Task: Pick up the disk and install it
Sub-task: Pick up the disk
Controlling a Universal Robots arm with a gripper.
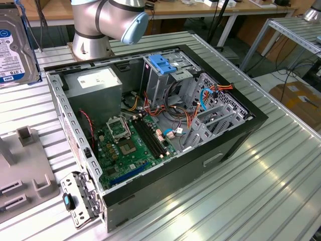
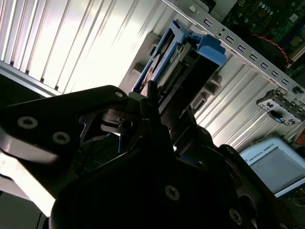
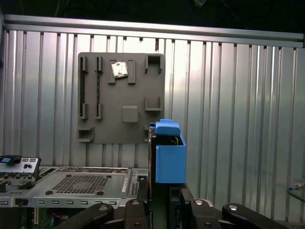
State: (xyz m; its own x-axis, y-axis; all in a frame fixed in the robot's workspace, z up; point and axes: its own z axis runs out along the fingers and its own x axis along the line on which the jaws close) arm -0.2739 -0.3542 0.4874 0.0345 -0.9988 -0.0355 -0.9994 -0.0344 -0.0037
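The gripper (image 3: 159, 188) has its jaws clamped on the disk (image 3: 169, 152), which stands edge-up above the ribbed tabletop (image 1: 241, 191), at the exterior view's left of the open computer case (image 1: 150, 125).

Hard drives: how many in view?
1. The silver-grey hard drive in a blue plastic carrier frame stands gripped in the claw. Others may sit hidden inside the grey metal drive cage.

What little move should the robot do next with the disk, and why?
Probably carry the disk across toward the drive cage: the hand grips it, away from the open computer case.
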